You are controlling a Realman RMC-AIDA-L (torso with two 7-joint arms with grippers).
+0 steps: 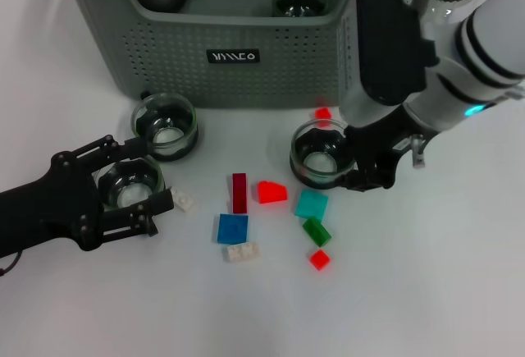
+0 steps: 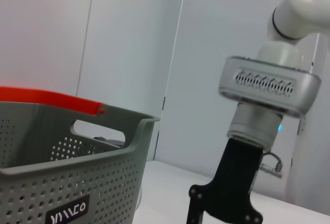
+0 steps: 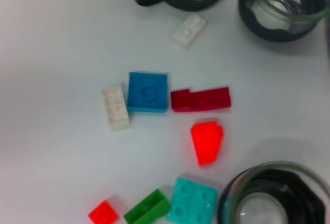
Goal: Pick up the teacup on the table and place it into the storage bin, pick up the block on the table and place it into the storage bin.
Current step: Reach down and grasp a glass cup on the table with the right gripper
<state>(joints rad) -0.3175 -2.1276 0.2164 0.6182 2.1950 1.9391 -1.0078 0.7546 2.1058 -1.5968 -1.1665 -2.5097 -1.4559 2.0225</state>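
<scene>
Table (image 1: 426, 291) white; blocks (image 1: 246, 209) scattered; walls (image 2: 129, 38) pale.

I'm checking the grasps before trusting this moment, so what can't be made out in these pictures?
- Head view: the right gripper at the teacup; its own body hides any contact.
- Head view: the storage bin is cut off by the top edge, its contents partly unseen.
- Left wrist view: the left gripper doesn't show.
- Right wrist view: that teacup is cut off by the edge.

Grey-green perforated storage bin (image 1: 271, 61), blue block (image 1: 232, 228), dark red block (image 1: 239, 192), teal block (image 1: 312, 205)
</scene>
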